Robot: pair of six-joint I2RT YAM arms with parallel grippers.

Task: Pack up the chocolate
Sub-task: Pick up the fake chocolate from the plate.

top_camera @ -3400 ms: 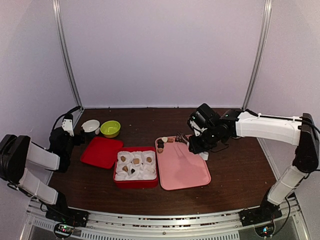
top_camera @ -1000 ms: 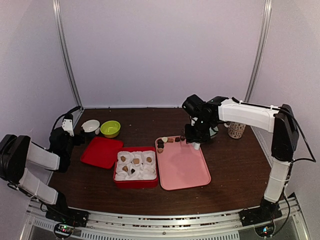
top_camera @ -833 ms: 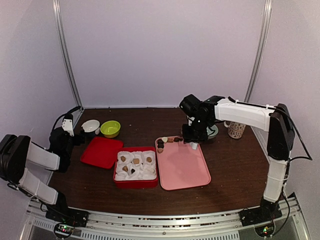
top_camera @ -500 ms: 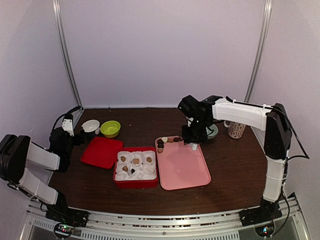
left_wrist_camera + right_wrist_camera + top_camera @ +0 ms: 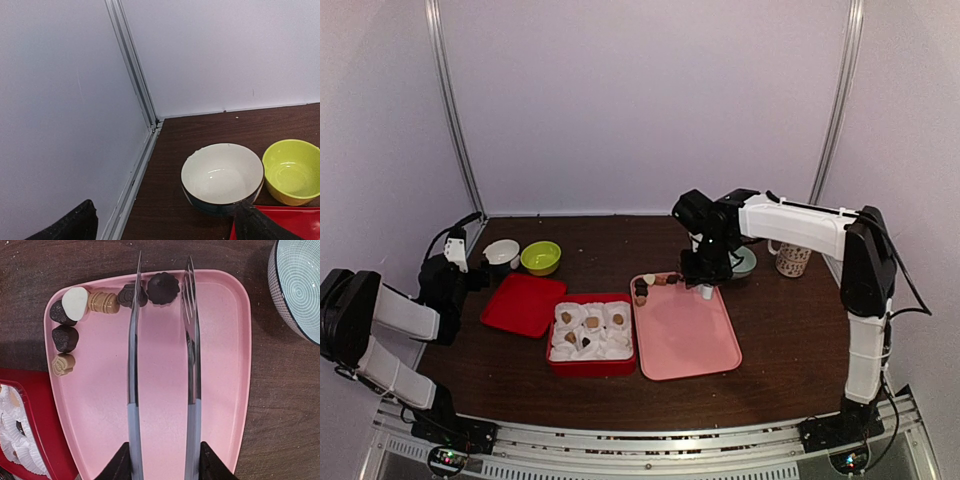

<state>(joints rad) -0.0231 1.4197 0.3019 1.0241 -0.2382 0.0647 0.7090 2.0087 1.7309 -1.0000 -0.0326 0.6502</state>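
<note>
Several chocolates lie along the far left rim of the pink tray [image 5: 215,365]: a dark fluted one [image 5: 163,288], a dark one [image 5: 132,295], a light brown one [image 5: 103,302] and a cream-white one [image 5: 76,301]. My right gripper [image 5: 162,465] is shut on long metal tongs [image 5: 132,350]. The tong arms stand apart, their tips on either side of the dark fluted chocolate. In the top view this gripper [image 5: 705,275] hangs over the tray's far edge. A red box [image 5: 591,333] of white paper cups holds several chocolates. My left gripper [image 5: 165,222] is open and empty by the white bowl [image 5: 222,177].
A lime-green bowl [image 5: 292,171] stands beside the white bowl, and a red lid [image 5: 523,303] lies in front of them. A patterned bowl [image 5: 300,285] sits right of the tray's far corner. A mug [image 5: 792,260] stands at the back right.
My right arm has moved back and to the left with the tongs, still over the tray's far edge. The left arm has not moved.
</note>
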